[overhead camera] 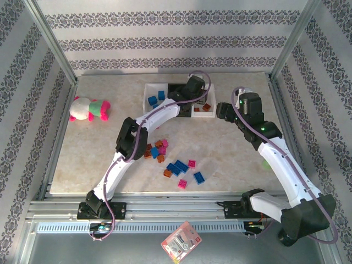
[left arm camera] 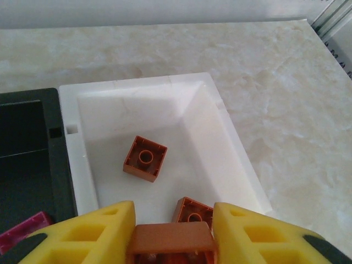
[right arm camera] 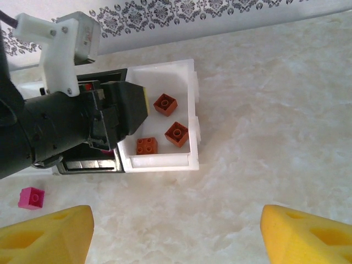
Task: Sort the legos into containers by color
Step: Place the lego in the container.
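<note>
Over a white tray (left arm camera: 137, 82), the left end effector (left arm camera: 173, 223) has an orange-brown brick (left arm camera: 170, 239) between its yellow fingers (left arm camera: 99, 234). I cannot tell if they pinch it or sit loose. Three other orange-brown bricks (left arm camera: 145, 158) lie in that tray. A black tray (left arm camera: 27, 143) touches its side and has a pink brick (left arm camera: 25, 228) in it. Near the trays, the right end effector (right arm camera: 176, 236) hangs with fingers wide apart, holding nothing. Loose bricks (overhead camera: 177, 168) lie on the surface (overhead camera: 236, 154).
</note>
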Available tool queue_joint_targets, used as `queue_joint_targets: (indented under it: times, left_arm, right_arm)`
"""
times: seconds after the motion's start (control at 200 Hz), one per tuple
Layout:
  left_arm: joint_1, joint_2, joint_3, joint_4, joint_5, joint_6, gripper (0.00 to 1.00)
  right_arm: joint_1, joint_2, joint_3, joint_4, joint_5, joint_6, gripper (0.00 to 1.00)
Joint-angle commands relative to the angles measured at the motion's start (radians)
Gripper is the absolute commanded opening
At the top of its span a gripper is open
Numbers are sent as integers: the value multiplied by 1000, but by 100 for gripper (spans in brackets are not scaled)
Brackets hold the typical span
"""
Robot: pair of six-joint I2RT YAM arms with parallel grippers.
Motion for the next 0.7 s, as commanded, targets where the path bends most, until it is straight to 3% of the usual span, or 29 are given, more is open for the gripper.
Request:
queue_joint_targets:
  times: [0.0, 0.13, 0.26, 0.505, 0.7]
  left_arm:
    - [-9, 20, 44, -17, -6, 32, 55]
    - [-10, 2, 47, -13, 1, 42, 82]
    - [-10, -88, -43, 20, 19, 64, 96]
    - [0, -454, -565, 300, 44, 94, 99]
    - [11, -769, -1009, 485, 88, 126, 99]
  right_arm:
    - [-9, -26, -8, 0, -25, 4, 79]
    - [-10, -33, -15, -8, -53, 19, 80]
    - [-6, -43, -44, -35, -100, 28, 80]
    - [69, -69, -152, -104, -112, 75, 81]
    - [207, -46, -212, -151, -69, 254, 80]
